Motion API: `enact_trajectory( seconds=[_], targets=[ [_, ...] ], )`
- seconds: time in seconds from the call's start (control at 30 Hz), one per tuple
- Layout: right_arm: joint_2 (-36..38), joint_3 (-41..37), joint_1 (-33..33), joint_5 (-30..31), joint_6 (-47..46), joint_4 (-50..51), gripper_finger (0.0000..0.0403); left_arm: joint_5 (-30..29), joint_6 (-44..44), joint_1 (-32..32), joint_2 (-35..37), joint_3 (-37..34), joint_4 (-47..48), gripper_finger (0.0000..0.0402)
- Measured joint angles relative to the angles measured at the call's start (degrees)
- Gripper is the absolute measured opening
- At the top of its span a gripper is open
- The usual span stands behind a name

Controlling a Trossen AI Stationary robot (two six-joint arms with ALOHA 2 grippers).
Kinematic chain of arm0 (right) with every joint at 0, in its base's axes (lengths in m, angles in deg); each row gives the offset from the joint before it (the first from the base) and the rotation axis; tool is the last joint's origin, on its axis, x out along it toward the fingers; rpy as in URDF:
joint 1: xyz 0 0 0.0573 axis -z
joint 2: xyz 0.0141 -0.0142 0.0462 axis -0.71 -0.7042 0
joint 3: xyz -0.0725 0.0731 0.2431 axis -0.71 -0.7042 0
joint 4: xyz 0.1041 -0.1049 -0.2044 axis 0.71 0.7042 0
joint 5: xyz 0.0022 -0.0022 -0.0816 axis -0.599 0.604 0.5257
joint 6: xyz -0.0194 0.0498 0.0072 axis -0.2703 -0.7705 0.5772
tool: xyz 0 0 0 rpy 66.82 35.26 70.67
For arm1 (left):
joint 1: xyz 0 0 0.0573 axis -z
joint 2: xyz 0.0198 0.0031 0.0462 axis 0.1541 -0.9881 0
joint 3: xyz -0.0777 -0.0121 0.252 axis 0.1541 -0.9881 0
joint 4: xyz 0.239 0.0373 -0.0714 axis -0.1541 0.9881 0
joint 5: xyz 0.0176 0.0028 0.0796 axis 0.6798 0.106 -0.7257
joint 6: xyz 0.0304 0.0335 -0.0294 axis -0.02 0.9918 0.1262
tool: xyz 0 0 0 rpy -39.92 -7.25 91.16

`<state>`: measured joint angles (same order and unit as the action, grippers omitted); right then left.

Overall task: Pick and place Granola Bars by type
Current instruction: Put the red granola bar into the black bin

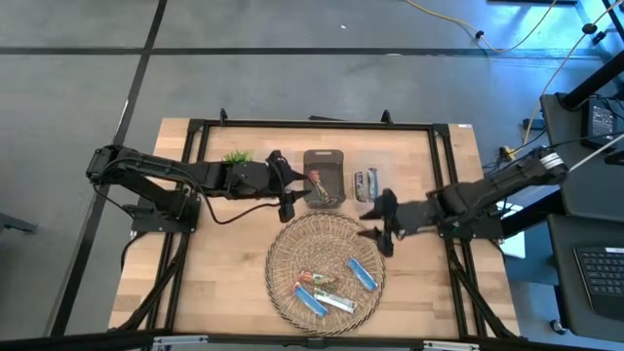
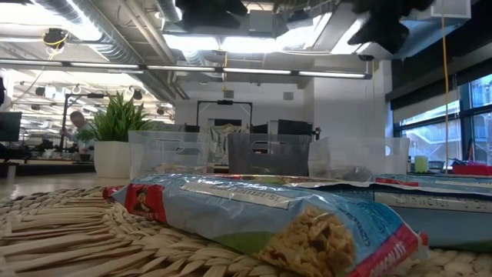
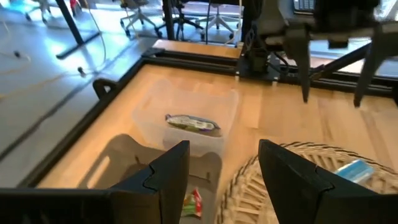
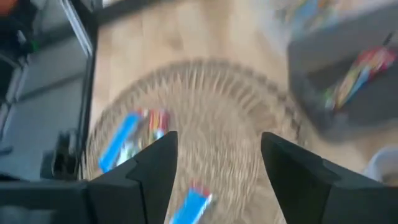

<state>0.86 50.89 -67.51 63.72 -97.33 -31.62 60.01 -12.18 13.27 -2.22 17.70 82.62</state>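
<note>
We log a round woven tray [image 1: 327, 255] at the front centre of the wooden table [image 1: 224, 283], with the remaining granola bars [image 1: 322, 290] lying flat on it: a blue-wrapped bar [image 1: 362, 274] toward the tray's right side, and a small cluster of blue and red-multicolour bars near its front edge. Behind the tray stand two small bins side by side. The dark bin [image 1: 324, 177] holds a red-multicolour bar [image 1: 318, 185]; the clear bin [image 1: 367, 183], just to its right, holds two bars. A small green potted plant [image 1: 237, 156] sits at the back, left of the dark bin. The left gripper [image 1: 289, 192] is over the left edge of the dark bin, its two fingers [image 3: 168, 174] spread apart with nothing between them; in its wrist view the red-multicolour bar shows below the gap. The right gripper [image 1: 382, 222] hovers at the tray's right rim, just in front of the clear bin, its fingers [image 4: 155, 168] also parted and empty, the tray and blue bars visible beneath. In the low view a blue bar [image 2: 269, 219] fills the foreground on the weave, with the bins and plant behind.
</note>
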Motion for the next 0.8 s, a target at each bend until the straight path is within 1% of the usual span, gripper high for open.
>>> enact_trajectory(
  seconds=[0.13, 0.23, 0.47, 0.6, 0.67, 0.8],
  targets=[
    [-3.7, 0.0, -3.3, -0.1, -4.0, 4.3, 0.0233, 0.0, -4.1, 0.0, 0.0, 0.0, 1.4, 0.0185],
    [-7.3, 0.0, -5.0, -0.5, -8.0, 6.4, 0.0233, 0.0, -5.4, 0.0, 0.0, 0.0, 2.2, 0.0185],
    [-17.0, 0.0, -6.5, -7.0, -19.0, 6.6, 0.0233, -0.2, -5.3, 0.0, 0.0, 0.0, 2.6, 0.0185],
    [-21.4, 0.0, -6.6, -12.5, -25.1, 5.5, 0.0233, -0.4, -5.3, 0.0, 0.0, 0.0, 3.2, 0.0185],
    [-23.1, 0.6, -7.0, -13.6, -26.2, 5.5, 0.0233, -0.4, -5.4, 0.0, 0.0, 0.0, 3.5, 0.0185],
    [-25.8, 4.1, -8.3, -13.4, -25.6, 5.6, 0.0233, -0.5, -7.5, 0.0, 0.0, 0.0, 4.8, 0.0185]
  ],
)
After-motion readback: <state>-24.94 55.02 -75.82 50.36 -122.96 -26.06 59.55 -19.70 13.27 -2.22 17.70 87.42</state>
